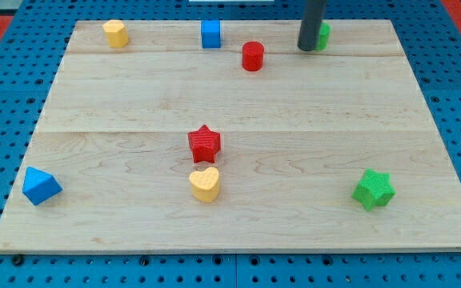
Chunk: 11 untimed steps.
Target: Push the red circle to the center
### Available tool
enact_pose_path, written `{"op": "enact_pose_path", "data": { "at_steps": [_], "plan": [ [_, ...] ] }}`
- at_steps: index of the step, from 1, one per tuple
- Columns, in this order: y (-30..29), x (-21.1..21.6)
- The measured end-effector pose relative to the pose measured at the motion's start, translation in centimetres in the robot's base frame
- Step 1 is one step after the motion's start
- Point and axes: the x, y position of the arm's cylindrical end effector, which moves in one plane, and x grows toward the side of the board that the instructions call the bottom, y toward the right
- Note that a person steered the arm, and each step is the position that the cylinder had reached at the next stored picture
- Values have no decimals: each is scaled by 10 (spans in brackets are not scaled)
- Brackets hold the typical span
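The red circle (252,56) stands on the wooden board (238,104) near the view's top, a little right of the middle. My tip (307,48) is to its right, about a block's width away, not touching it. A green block (322,35) sits right behind the rod and is partly hidden by it.
A blue cube (210,34) and a yellow block (115,33) stand along the view's top. A red star (204,143) and a yellow heart (205,184) sit below the middle. A blue block (40,186) is at the lower left, a green star (373,190) at the lower right.
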Motion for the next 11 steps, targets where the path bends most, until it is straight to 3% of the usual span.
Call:
{"op": "enact_pose_path", "data": {
  "at_steps": [2, 3, 5, 6, 9, 10, 11],
  "plan": [
    [-48, -1],
    [-67, 23],
    [-122, 9],
    [-140, 31],
    [-139, 33],
    [-127, 53],
    [-111, 6]
  ]
}}
